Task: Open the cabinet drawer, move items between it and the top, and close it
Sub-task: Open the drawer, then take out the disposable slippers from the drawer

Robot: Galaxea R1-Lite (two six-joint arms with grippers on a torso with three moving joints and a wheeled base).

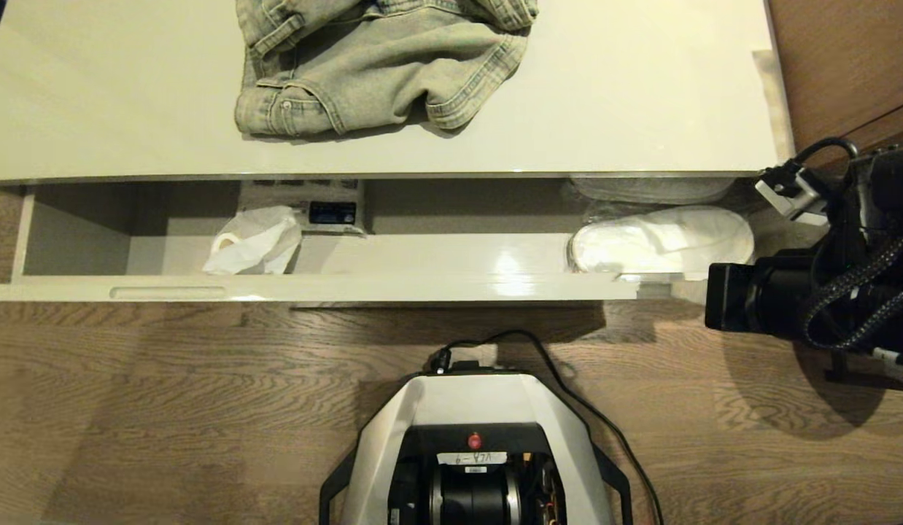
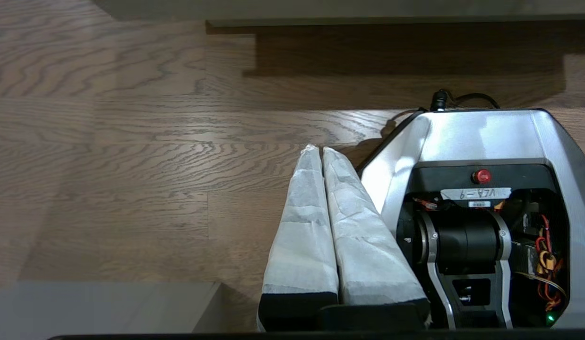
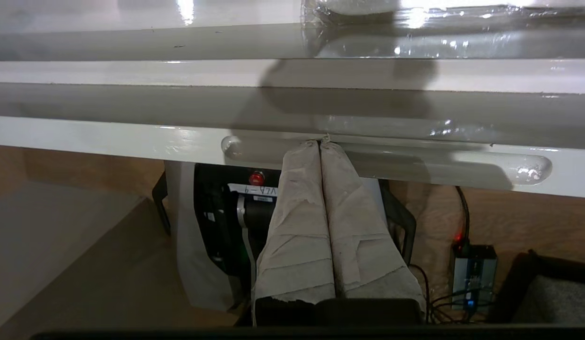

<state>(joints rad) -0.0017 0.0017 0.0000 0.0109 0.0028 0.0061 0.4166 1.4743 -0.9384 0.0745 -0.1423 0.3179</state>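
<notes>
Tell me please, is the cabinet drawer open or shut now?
Open. The drawer is pulled out from under the top, so its inside shows, with a slipper pack and a tissue pack in it.

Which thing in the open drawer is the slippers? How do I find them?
Find the long white cabinet with crumpled jeans on its top; its drawer is pulled open below. Go to the drawer's right end, near the black robot arm. The slippers are the flat, oval white pack in shiny clear plastic, unlike the crumpled white tissue towards the left end.
</notes>
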